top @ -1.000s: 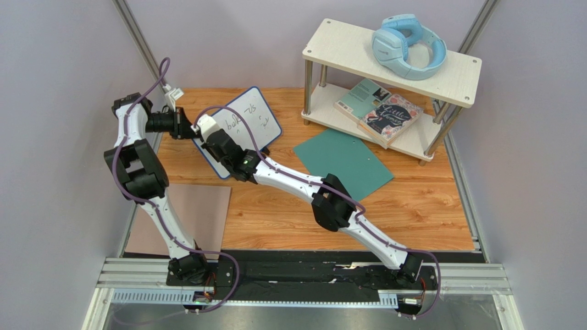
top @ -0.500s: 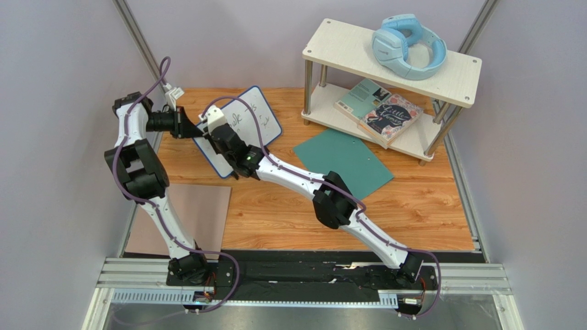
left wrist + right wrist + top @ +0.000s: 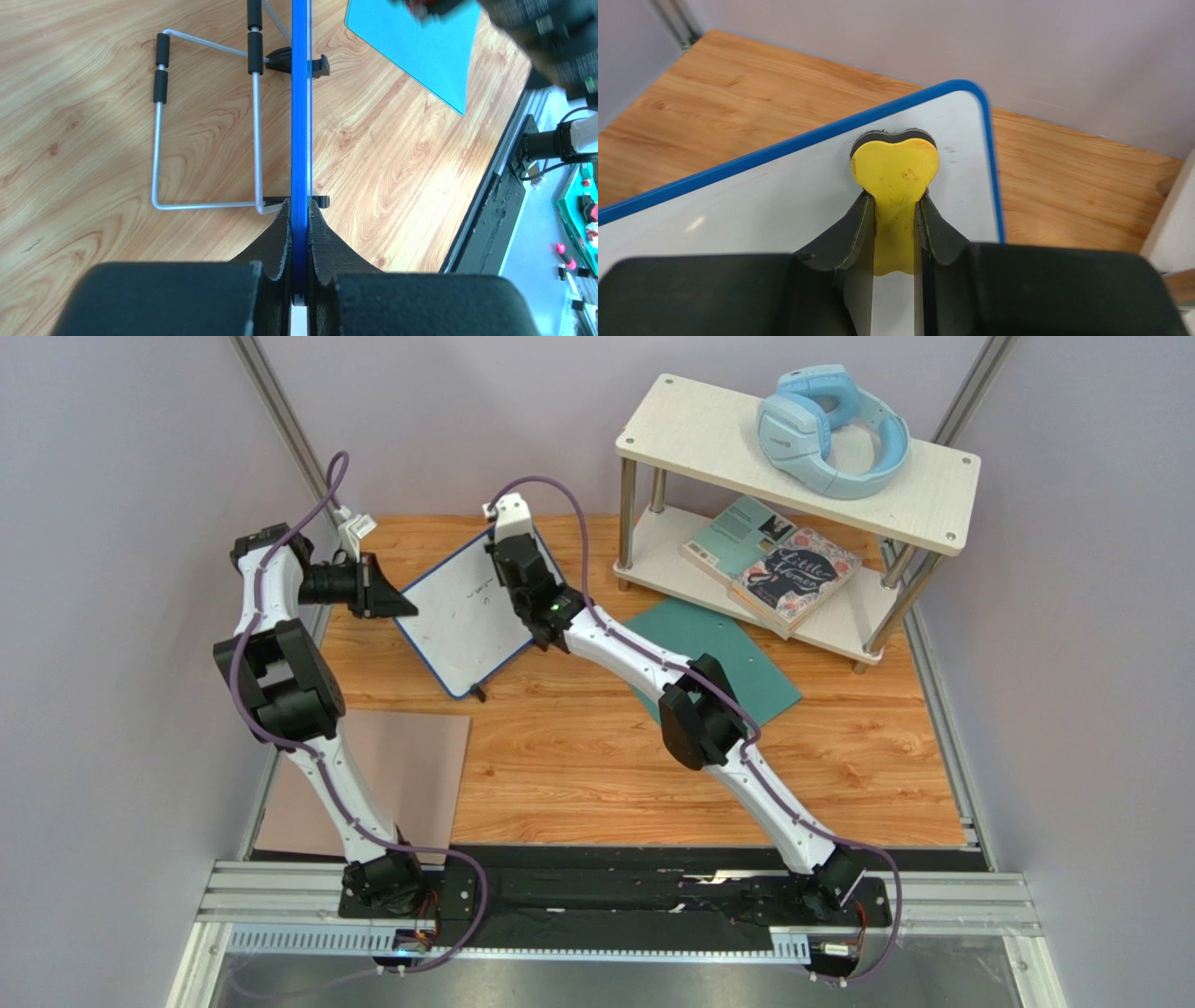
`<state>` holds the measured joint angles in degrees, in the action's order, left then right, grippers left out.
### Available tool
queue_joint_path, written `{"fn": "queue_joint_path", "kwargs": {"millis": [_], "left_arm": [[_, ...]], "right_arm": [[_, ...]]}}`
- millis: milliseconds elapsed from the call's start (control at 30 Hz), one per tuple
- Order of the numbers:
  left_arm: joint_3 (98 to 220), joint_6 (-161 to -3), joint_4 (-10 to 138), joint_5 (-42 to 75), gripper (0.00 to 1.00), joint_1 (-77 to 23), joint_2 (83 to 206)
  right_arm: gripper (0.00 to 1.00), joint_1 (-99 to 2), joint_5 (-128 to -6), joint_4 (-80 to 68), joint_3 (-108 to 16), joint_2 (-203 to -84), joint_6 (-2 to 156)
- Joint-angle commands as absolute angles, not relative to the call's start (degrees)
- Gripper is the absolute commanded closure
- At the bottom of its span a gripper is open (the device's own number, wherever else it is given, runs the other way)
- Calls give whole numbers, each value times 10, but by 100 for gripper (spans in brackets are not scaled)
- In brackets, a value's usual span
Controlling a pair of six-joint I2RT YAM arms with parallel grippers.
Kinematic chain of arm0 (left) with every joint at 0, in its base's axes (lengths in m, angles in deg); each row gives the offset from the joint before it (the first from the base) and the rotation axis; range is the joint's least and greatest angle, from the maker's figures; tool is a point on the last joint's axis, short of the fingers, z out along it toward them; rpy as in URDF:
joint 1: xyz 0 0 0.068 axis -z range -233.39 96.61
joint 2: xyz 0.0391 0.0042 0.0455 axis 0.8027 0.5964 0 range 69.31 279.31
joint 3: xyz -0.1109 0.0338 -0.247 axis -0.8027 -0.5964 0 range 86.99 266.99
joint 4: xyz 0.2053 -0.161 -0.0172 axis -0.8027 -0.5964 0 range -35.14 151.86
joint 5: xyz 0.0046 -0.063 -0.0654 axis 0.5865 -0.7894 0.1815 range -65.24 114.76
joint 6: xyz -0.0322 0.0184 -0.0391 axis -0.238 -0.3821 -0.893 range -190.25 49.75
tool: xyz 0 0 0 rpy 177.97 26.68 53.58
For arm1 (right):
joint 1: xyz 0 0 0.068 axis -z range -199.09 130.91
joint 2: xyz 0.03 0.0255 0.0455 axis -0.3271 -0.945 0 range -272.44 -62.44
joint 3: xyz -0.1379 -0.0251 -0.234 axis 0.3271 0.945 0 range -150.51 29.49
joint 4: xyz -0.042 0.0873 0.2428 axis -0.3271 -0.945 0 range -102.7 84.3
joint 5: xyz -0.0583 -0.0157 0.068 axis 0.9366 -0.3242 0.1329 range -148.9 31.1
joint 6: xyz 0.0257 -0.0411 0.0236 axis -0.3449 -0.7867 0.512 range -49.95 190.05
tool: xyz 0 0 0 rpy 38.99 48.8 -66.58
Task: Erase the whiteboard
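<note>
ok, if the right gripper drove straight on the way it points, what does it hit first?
The whiteboard: the yellow eraser held by the right gripper looks pressed against it near a corner. Depth is unclear; past the blue rim lies the table.

Right gripper (image 3: 894,203) clamped on yellow eraser (image 3: 896,168); eraser head pressed to whiteboard (image 3: 773,203) near blue-rimmed corner. Wooden table (image 3: 1074,182) beyond.
</note>
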<state>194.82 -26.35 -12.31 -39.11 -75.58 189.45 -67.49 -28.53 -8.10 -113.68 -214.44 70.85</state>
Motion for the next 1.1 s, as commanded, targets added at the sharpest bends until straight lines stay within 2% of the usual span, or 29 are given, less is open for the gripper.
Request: {"fn": "queue_joint_path", "kwargs": {"millis": [0,333,667,767,1000,1067], "left_arm": [[1961,-183,-223,-397,100,-732,1879],[1974,-197,-220,-403,100,-727,1881],[1983,-204,-222,-405,100,-728,1886],[1990,-208,-223,-408,100,-727,1888],[1991,-210,-225,-413,100,-727,1890],[1990,-206,-226,-412,100,-727,1891]], "right_arm": [[100,-657,-327,-98,-1120,-2164,702],[100,-751,-441,-74,-1026,-2117,653],[100,-800,-471,-95,-996,-2100,696],[100,-800,-457,-90,-986,-2097,697],[100,-764,-265,-84,-1007,-2108,745],[100,-739,-246,-87,-1006,-2104,792]]}}
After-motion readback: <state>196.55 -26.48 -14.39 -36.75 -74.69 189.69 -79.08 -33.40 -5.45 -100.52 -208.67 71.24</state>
